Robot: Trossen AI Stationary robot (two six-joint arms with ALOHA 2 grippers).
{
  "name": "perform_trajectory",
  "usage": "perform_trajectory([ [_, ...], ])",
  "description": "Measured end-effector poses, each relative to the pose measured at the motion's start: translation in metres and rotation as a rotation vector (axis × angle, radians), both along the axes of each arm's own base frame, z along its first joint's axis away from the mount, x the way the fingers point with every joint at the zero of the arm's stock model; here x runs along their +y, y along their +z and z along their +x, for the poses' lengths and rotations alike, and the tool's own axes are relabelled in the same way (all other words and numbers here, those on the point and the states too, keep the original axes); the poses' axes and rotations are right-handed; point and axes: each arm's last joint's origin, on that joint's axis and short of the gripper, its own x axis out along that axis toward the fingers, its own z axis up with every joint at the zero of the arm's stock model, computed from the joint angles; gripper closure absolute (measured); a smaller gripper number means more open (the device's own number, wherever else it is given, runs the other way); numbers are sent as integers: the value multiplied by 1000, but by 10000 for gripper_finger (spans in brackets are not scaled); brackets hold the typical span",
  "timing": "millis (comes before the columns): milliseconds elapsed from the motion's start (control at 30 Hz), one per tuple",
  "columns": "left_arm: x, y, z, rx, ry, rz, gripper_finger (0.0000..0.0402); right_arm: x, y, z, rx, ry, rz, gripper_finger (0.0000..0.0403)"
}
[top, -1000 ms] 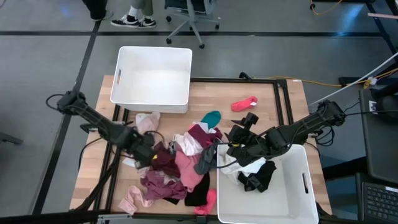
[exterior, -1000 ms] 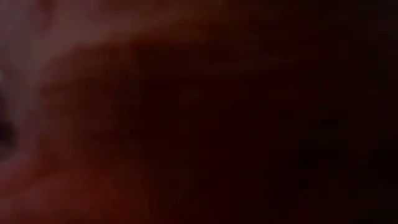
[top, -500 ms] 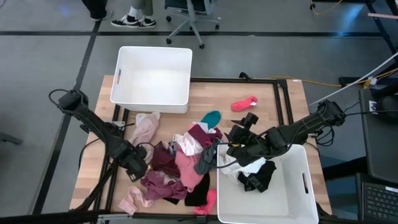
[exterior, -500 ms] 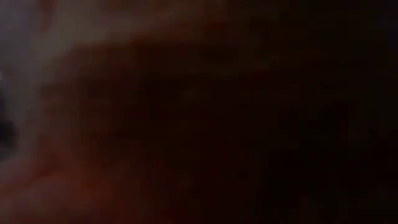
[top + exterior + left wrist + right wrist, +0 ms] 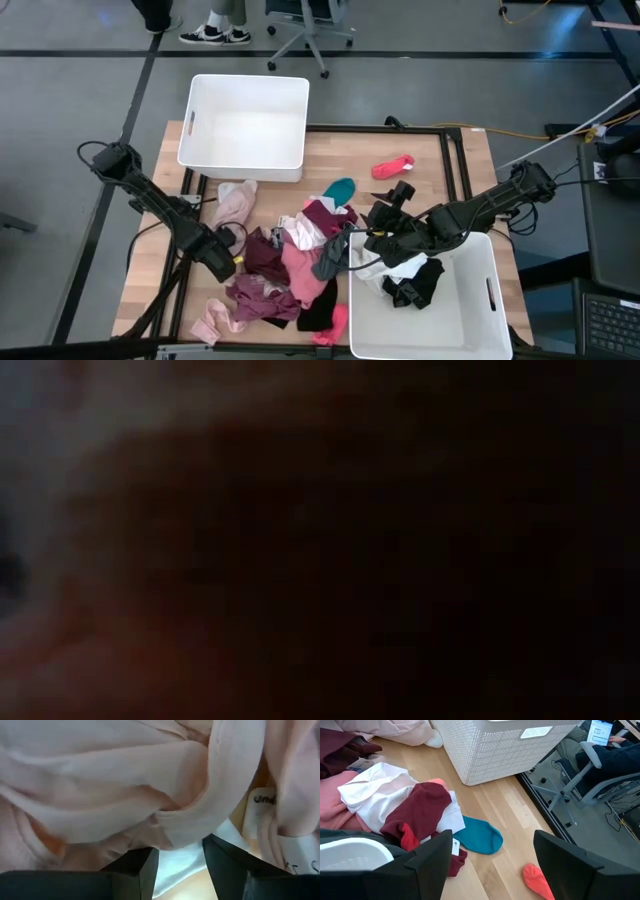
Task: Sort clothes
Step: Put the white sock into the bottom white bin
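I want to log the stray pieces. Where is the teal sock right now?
In the high view the teal sock lies flat on the table's middle, beside the pile's maroon garment, with the coral sock apart to its right.

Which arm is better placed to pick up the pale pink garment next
Left. The left gripper sits at the pile's left edge, jaws open right against the pale pink soft garment. The right gripper hangs open over the near white plastic bin's corner, across the pile.
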Motion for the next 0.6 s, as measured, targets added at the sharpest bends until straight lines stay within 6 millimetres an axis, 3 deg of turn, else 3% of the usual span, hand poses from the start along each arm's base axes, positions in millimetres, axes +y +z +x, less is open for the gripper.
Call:
perform_trajectory([
  [133, 1, 0, -1, 19, -57, 7, 297, 0, 0, 0, -1, 0, 1, 123],
  [300, -7, 11, 7, -19, -197, -28, 382, 0, 0, 0, -1, 0, 1, 123],
  [467, -23, 48, 21, -50, -329, -150, 385, 0, 0, 0, 7, 9, -7, 123],
  [600, -26, 89, 26, -66, -425, -208, 385, 0, 0, 0, 5, 11, -7, 123],
])
